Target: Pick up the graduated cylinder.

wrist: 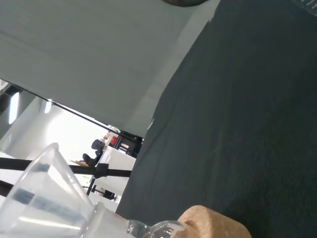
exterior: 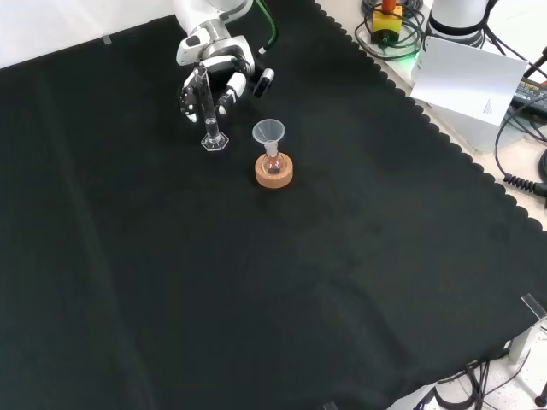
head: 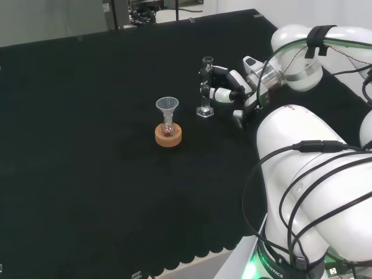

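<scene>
The graduated cylinder [head: 204,87] is a slim clear tube on a hexagonal foot, standing upright on the black cloth. The head view shows the hand [head: 228,88] just right of it, with its fingers [head: 214,93] reaching to the tube's side. The thumb [head: 239,116] hangs apart, well back from the tube. In the front view the cylinder [exterior: 208,115] stands directly before the hand [exterior: 215,68], with fingers showing on either side of it. The hand is partly closed, its fingers curled around the tube, and whether they touch the glass is unclear.
A clear funnel [head: 167,106] sits in a small flask on a cork ring [head: 168,135], left of the cylinder in the head view. In the front view the cork ring [exterior: 274,170] lies lower right of the cylinder. The funnel [wrist: 44,198] looms close in the wrist view.
</scene>
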`<act>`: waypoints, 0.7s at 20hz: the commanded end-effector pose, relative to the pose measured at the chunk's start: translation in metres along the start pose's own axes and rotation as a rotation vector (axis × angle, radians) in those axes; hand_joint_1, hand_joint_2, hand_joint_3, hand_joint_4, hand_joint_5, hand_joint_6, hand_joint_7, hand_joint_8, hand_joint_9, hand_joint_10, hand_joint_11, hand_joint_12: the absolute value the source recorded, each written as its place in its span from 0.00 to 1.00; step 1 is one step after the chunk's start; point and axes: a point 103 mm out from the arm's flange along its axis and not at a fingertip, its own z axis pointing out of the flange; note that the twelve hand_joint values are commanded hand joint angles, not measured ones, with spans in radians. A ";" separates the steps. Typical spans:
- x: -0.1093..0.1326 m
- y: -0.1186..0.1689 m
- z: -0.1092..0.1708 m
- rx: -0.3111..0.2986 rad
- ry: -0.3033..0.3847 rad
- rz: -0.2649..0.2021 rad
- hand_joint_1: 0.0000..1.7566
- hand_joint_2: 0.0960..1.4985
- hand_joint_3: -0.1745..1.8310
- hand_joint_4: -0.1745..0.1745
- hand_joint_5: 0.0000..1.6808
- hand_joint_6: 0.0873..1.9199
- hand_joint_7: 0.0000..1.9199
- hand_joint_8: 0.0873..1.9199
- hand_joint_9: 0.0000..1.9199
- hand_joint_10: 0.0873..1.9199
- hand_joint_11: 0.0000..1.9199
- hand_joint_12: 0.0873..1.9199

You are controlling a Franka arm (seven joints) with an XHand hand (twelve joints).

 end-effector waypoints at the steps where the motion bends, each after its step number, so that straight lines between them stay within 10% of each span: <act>1: 0.003 -0.001 0.001 0.005 0.005 -0.010 0.68 0.68 0.00 0.37 0.34 0.35 0.31 0.30 0.42 0.21 0.25 0.62; 14: 0.000 -0.001 0.005 0.002 0.009 0.002 0.68 0.72 0.00 0.39 0.41 0.37 0.35 0.29 0.48 0.17 0.33 0.58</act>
